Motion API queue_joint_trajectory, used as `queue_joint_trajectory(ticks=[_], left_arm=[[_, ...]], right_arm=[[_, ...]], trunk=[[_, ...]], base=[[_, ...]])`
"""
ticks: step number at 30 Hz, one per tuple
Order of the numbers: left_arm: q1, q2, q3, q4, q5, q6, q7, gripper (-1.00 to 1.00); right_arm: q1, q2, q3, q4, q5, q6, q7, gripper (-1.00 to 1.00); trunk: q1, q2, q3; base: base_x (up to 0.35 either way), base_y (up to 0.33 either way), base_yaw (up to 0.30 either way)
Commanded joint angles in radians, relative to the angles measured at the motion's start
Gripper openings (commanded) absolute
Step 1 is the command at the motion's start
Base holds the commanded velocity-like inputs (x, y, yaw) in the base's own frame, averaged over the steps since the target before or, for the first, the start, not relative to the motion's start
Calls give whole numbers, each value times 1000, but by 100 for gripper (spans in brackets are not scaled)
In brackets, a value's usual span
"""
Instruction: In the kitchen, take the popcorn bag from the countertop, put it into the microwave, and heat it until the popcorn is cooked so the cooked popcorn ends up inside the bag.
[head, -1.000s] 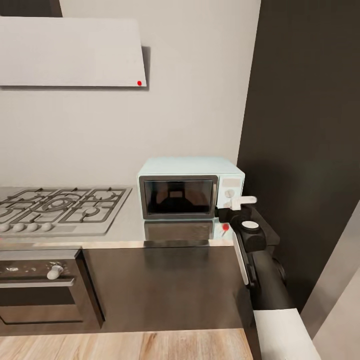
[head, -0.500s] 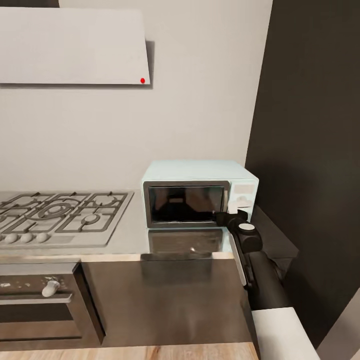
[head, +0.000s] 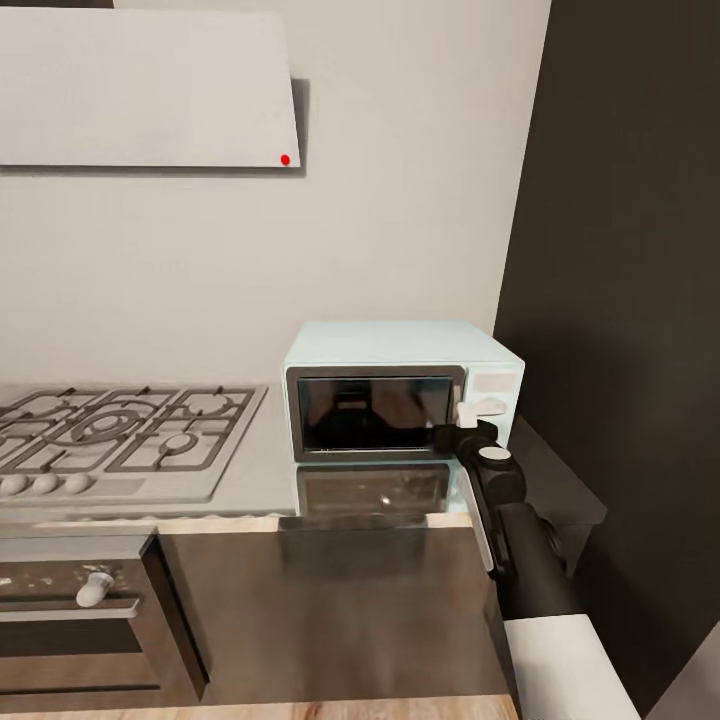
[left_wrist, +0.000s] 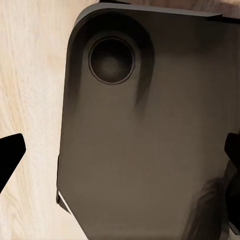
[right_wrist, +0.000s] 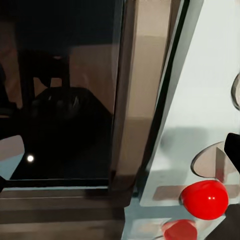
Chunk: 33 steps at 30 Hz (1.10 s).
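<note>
The mint-blue microwave (head: 400, 345) stands on the grey countertop (head: 262, 472) against the wall, its dark glass door (head: 375, 410) closed. My right gripper (head: 478, 410) is open and sits right at the white control panel (head: 495, 382). In the right wrist view, the right gripper (right_wrist: 120, 152) faces the door's edge, with the red dot (right_wrist: 204, 199) and a knob (right_wrist: 212, 161) close by. A dim dark lump (right_wrist: 65, 105) shows behind the glass; I cannot tell whether it is the popcorn bag. The left gripper (left_wrist: 120, 150) is open, hanging over my dark base (left_wrist: 150, 135).
A steel gas hob (head: 110, 440) lies left of the microwave, with a steel-fronted oven (head: 70, 620) under it. A white hood (head: 145, 90) hangs above. A tall dark cabinet (head: 630, 300) closes off the right side. Wooden floor (left_wrist: 30, 75) lies below.
The view has shifted and drawn closer, so the microwave looks larger and sits further right. The right gripper now lies tighter against the control panel, covering the red dot in the head view.
</note>
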Motion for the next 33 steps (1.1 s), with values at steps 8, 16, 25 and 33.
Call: queue_joint_trajectory(ticks=[8, 16, 25, 33], left_arm=[[0, 0, 0, -1, 10, -1, 2, 100], [0, 0, 0, -1, 9, -2, 2, 100], [0, 0, 0, -1, 9, -2, 2, 100], [0, 0, 0, -1, 10, -2, 2, 100]], right_arm=[[-1, -1, 1, -1, 0, 4, -5, 100], [-1, -1, 1, -1, 0, 4, -6, 100], [-1, -1, 1, 1, 0, 4, -6, -100], [-1, -1, 0, 12, 0, 4, -7, -100]], trunk=[[0, 0, -1], [0, 0, -1], [0, 0, -1], [0, 0, -1]], base=[[94, 12, 0], [35, 5, 0], [0, 0, 0], [0, 0, 0]])
